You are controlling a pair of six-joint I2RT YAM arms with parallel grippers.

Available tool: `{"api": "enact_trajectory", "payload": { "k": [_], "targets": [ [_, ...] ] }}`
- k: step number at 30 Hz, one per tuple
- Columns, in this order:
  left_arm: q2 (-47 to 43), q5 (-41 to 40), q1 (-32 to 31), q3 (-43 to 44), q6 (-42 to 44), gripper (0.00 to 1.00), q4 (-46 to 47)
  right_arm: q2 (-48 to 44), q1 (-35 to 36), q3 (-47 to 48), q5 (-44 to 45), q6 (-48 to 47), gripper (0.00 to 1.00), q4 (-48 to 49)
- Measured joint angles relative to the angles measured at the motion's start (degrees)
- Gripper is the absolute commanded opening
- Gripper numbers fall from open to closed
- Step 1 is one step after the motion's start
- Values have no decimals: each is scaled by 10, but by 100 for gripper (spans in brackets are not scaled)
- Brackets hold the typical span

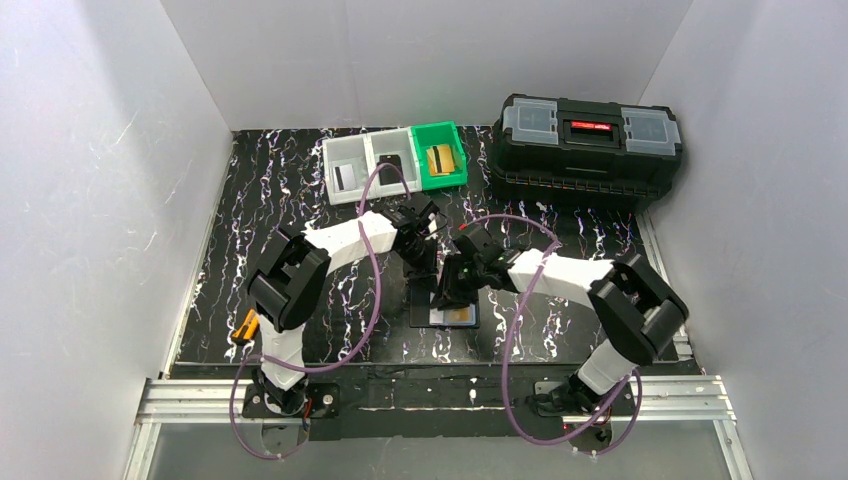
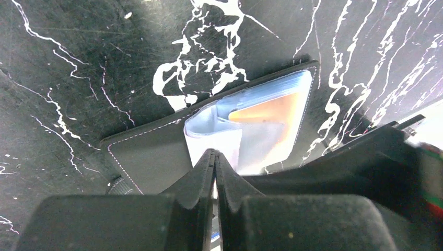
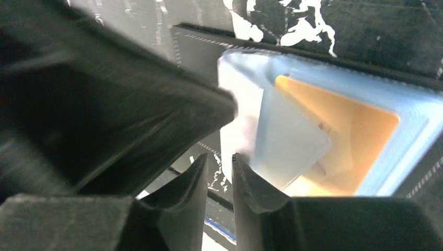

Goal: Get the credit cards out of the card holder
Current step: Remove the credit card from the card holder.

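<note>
The black card holder (image 1: 447, 314) lies open on the table between both arms, its pale blue-grey clear pockets (image 2: 271, 130) facing up. A gold-orange credit card (image 2: 267, 111) sits in a pocket and also shows in the right wrist view (image 3: 355, 130). My left gripper (image 2: 214, 155) is shut with its tips pinching a curled clear pocket flap (image 2: 214, 130) at the holder's fold. My right gripper (image 3: 220, 158) hovers just beside it, jaws a narrow gap apart with nothing between them. A whitish pocket sheet (image 3: 290, 144) lies by its right finger.
At the back stand two grey bins (image 1: 362, 168) and a green bin (image 1: 440, 155), each with a card inside. A big black toolbox (image 1: 590, 150) stands at the back right. A small orange object (image 1: 245, 325) lies at the left table edge.
</note>
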Motion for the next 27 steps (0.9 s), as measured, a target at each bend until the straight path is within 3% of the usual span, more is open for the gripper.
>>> {"api": "enact_trajectory", "payload": {
  "k": [3,7,10,15,24,27],
  "targets": [
    [0,-3,1,-7,1,3,1,-50,0,-1,20,-8,43,-20],
    [0,-9,4,-19,5,2,0,-107,-2,-10,40,-16,46,-32],
    [0,-11,6,-22,7,2,0,-108,-9,-20,43,-17,46,-38],
    [-1,-14,9,-22,12,2,0,-78,-17,-29,45,-16,56,-54],
    [-19,-26,9,-23,20,4,-17,-78,-18,-29,64,-16,60,-71],
    [-50,-38,9,-23,24,6,-33,-78,-18,-29,65,-16,50,-71]
  ]
}}
